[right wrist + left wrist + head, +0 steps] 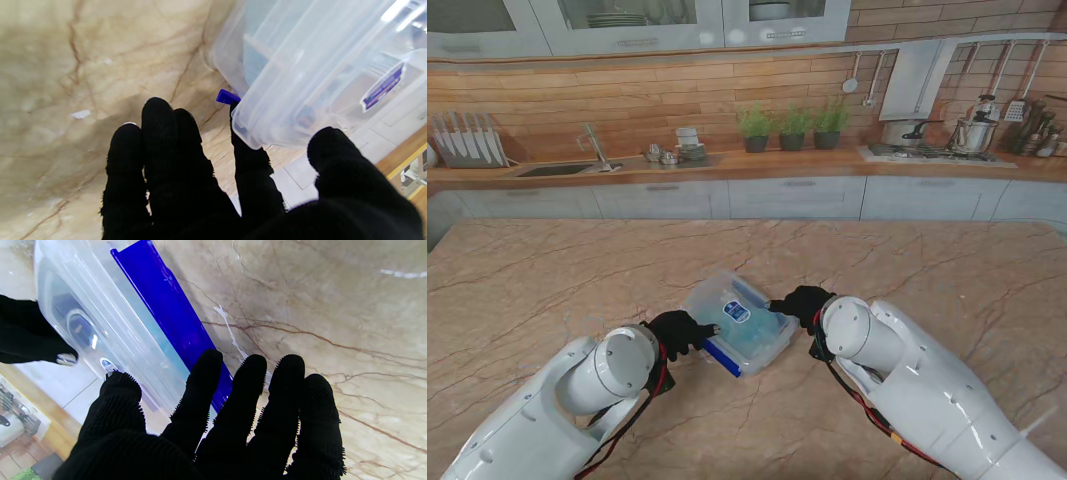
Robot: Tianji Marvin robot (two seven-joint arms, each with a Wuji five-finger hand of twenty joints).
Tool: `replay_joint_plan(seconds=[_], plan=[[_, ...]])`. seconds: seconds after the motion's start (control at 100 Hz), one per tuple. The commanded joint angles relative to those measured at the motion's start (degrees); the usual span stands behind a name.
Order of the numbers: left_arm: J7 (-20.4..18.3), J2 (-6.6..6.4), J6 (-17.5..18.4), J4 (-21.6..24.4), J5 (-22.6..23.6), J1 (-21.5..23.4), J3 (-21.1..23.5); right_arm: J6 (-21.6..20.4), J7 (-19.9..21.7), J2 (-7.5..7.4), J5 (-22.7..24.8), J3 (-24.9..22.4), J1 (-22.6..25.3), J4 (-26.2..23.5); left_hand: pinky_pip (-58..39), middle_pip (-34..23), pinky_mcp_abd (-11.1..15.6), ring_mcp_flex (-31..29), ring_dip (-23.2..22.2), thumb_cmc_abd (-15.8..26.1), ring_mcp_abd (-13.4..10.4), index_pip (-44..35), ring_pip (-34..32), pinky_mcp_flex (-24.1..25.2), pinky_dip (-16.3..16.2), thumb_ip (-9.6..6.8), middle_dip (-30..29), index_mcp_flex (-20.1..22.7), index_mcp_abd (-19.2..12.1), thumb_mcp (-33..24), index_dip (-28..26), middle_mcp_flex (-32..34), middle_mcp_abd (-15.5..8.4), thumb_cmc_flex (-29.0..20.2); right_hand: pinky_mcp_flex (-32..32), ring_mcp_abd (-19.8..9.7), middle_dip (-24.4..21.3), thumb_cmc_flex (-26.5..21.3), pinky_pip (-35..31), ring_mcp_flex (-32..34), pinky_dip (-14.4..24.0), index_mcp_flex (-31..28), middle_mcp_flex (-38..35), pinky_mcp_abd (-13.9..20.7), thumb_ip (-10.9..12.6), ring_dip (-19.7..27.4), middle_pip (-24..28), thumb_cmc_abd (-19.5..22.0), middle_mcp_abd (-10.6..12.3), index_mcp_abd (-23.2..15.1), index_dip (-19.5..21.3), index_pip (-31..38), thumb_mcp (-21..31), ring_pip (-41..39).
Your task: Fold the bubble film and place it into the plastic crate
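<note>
Two black-gloved robot hands are flanking a clear plastic crate point(735, 322) on the marble table point(547, 280). The left robot hand point(679, 330) is resting at the crate's near-left side, fingers point(253, 380) spread flat and holding nothing, its fingertips lying just beside the blue latch point(173, 316) that runs along the crate's nearer long side. The right robot hand point(803, 303) is sitting at the opposite side, on the crate's far-right corner; in the right wrist view one finger point(248, 156) is passing beneath the rim while the thumb point(333, 146) is coming around the outer wall, though whether it is truly clamping the crate cannot be told. The crate is lying between the two hands, its long axis running diagonally from far left to near right across the stand's view, so each hand is meeting a long side. A pale blue, soft mass inside the crate is probably the bubble film point(752, 335), and it appears to be already sitting in the crate; its folds are too blurred to confirm. Both hands are about equally close, so the next move likely depends on that side-to-side line.
</note>
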State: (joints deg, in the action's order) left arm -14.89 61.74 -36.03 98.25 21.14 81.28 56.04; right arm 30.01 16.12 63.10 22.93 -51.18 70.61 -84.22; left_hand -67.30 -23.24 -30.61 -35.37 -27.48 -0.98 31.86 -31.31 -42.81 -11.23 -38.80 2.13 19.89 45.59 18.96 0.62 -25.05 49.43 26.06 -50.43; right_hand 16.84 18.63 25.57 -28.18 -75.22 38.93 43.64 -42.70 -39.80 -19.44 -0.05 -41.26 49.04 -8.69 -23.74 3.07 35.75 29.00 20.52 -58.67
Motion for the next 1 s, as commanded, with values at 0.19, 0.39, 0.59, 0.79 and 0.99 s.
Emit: replay_joint_plan(seconds=[0.19,0.39,0.59,0.79,0.99], plan=[[1.84,1.41,-2.75,-2.23,1.15,-3.26,-3.56,-0.19,2.01,-1.68,3.05,-4.13,6.75,-5.66,-3.92,-4.07,0.67,-3.54,-0.94,-3.67,0.73,-7.08,-3.59,-2.66,-1.55,-0.97,1.44,-1.47,-0.18,0.14,-2.14,1.67,-0.76,-0.84,0.33,2.92,-0.14,-0.94,-3.41,1.08,1.25,-2.24,-1.93,2.49,1.94,-0.05,-0.24,0.53,-1.54,0.67,1.44,1.34,-0.58,0.62],[3.23,1.91,-3.21,-3.11,1.57,-4.00,-4.32,-1.25,-1.69,-0.79,3.57,-7.64,7.97,-6.68,-4.70,-6.19,1.03,-5.35,-1.07,-6.41,-0.09,-11.40,-4.75,-3.97,-2.03,-1.57,2.47,-1.34,-0.62,-0.82,-3.22,3.77,-1.73,-3.60,0.10,3.51,-2.76,-0.63,-1.48,0.71,0.14,-0.71,-3.58,1.93,1.98,3.07,-4.72,-0.48,-0.29,3.92,1.17,-1.97,-0.24,6.60],[4.61,2.39,-3.17,-4.12,1.92,-4.32,-5.01,2.66,-1.12,-0.15,-1.99,-6.80,4.12,-4.73,-5.05,-7.80,1.70,-6.20,-0.99,-10.31,-0.96,-15.40,-5.52,-4.45,-2.22,-1.59,3.94,-2.32,-1.28,-4.28,-3.22,4.74,-2.59,-4.21,2.86,4.71,-4.74,0.03,2.98,3.61,-3.41,1.32,-3.17,-0.29,1.76,9.10,-7.35,-1.02,-2.99,11.54,-0.47,-9.57,0.43,15.77],[5.56,2.78,-3.08,-5.23,1.75,-4.53,-5.76,6.37,-2.04,1.47,-8.71,-3.75,-0.50,0.16,-5.17,-8.79,1.87,-6.90,-1.17,-15.87,-1.55,-18.99,-5.93,-4.70,-2.22,-0.52,4.65,-3.28,-2.11,-11.85,-1.49,5.33,-3.35,-3.63,4.07,5.18,-5.40,-0.35,5.68,4.45,-5.85,2.51,-2.38,-1.42,1.56,12.92,-8.96,-1.32,-3.82,13.41,-0.87,-12.24,0.38,20.83],[6.32,3.23,-3.40,-6.26,1.06,-5.14,-6.67,8.49,-3.90,3.59,-15.51,-2.24,-3.18,4.56,-5.32,-9.00,2.22,-7.00,-1.23,-15.02,-1.61,-19.68,-6.02,-4.75,-2.27,-0.19,4.75,-3.48,-2.36,-12.97,-1.58,5.45,-3.27,-4.23,1.16,7.37,-5.80,-1.34,12.00,2.27,-9.33,4.74,0.27,-4.21,1.48,15.80,-10.32,-1.19,-3.92,12.19,-1.38,-13.69,0.08,26.03]])
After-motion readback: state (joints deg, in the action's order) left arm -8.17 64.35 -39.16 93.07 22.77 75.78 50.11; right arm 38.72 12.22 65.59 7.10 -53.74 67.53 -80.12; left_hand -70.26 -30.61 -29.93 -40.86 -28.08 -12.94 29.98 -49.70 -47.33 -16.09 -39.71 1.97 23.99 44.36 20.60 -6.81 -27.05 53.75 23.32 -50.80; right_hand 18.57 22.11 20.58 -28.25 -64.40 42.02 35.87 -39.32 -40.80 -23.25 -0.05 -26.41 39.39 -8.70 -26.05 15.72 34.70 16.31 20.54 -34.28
